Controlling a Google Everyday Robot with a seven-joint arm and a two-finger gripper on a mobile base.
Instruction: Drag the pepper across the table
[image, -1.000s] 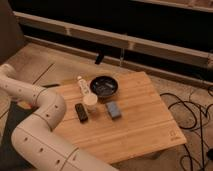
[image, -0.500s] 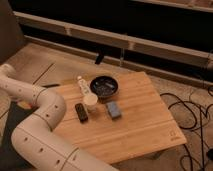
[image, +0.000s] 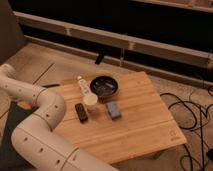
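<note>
The table (image: 140, 125) has a light wooden plank top and fills the middle of the camera view. A small pale shaker-like bottle (image: 82, 85), which looks like the pepper, stands upright near the table's far left edge. Beside it are a dark bowl (image: 104, 86), a pale cup (image: 90, 102), a dark oblong object (image: 81, 112) and a grey-blue block (image: 114, 109). My white arm (image: 37, 107) bends along the left side, off the table. My gripper does not show; the arm's end runs out of view at the left.
Black cables (image: 192, 107) lie on the floor to the right of the table. A long low shelf edge (image: 125, 40) runs behind it. A dark mat (image: 12, 120) lies on the floor at the left, under the arm.
</note>
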